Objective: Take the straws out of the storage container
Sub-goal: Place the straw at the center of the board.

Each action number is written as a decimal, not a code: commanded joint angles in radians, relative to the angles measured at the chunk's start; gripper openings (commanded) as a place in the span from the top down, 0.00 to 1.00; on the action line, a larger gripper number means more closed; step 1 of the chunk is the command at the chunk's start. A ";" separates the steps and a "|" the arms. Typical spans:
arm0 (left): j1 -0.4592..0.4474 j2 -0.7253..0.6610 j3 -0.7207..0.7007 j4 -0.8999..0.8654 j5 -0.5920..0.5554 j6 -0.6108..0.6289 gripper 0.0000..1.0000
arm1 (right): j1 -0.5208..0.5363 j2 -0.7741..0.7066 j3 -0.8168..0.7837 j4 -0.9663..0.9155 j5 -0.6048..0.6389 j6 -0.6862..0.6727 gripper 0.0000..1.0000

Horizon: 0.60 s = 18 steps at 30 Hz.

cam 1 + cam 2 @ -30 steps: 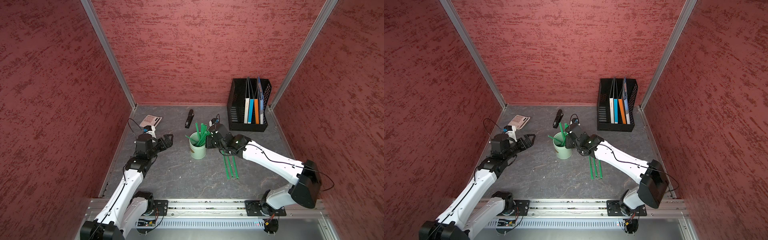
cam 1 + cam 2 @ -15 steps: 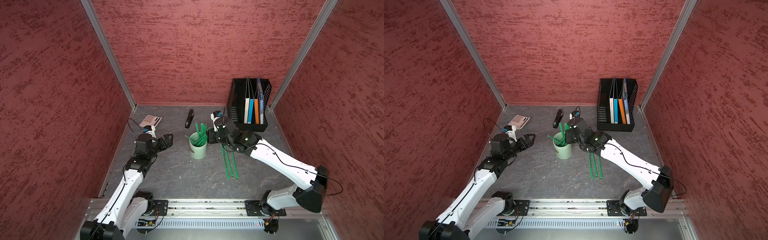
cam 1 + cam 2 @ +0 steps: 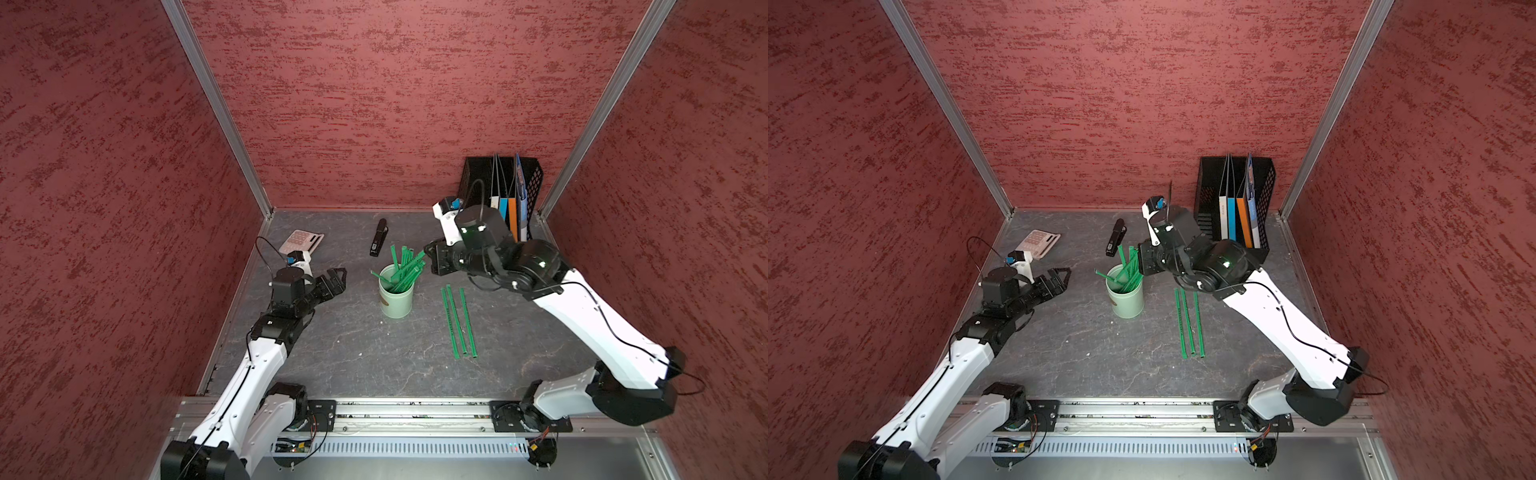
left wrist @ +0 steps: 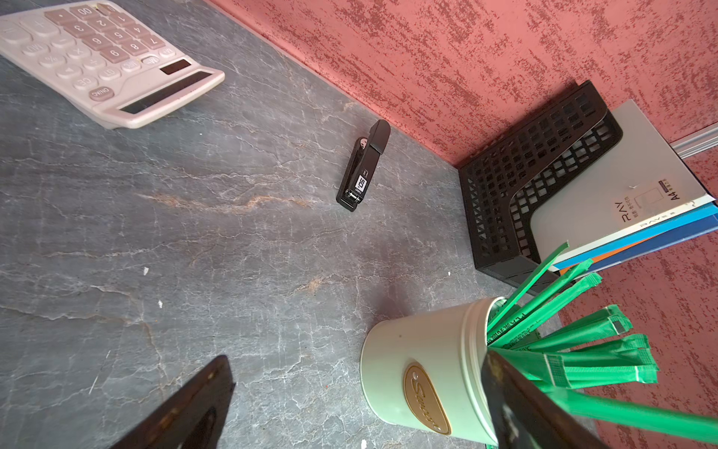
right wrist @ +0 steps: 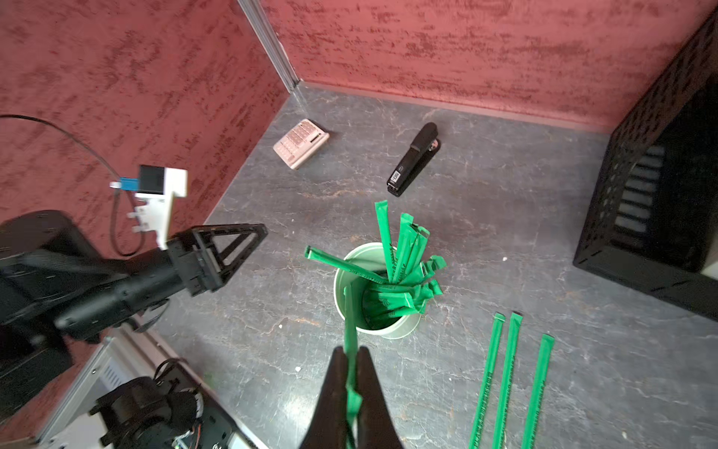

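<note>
Right tool: the right tool (image 5: 351,352) is pressed together on one held straw (image 5: 349,318), seen in the right wrist view. In a top view it hangs just right of the container's mouth, right of the frame's centre.
Held straw: thin, bright green and flat-wrapped. It runs from between the jaws to the container's rim. Its far end lies over the open mouth.
Left tool: the left tool (image 3: 341,279) is spread wide and holds nothing. It sits left of centre in a top view, well apart from the container and pointing toward it.
Storage container: the storage container (image 3: 395,301) is a pale mint cup with a brown oval mark. It stands upright on the bench (image 3: 353,353) near the middle of both top views.
Straws in the cup: the bundle of straws (image 3: 405,268) fans out above the rim, most leaning toward the right tool. One pokes out to the left.
Straws on the bench: three loose straws (image 3: 457,320) lie flat, nearly parallel, right of the container and apart from it.
Other items: a black stapler (image 3: 379,243) lies beyond the cup. A pinkish calculator (image 3: 301,241) is at the back left. A black mesh file rack (image 3: 536,183) with folders (image 3: 513,212) is at the back right.
</note>
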 commanded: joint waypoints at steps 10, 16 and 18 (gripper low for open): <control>-0.004 -0.011 0.036 0.002 0.012 0.000 0.00 | -0.006 0.083 0.286 -0.454 -0.086 -0.090 1.00; -0.004 -0.015 0.045 -0.005 0.009 0.003 0.00 | -0.017 0.112 0.255 -0.581 -0.066 -0.076 1.00; -0.004 -0.013 0.043 -0.003 0.009 0.001 0.00 | -0.032 0.117 0.221 -0.597 -0.077 -0.075 1.00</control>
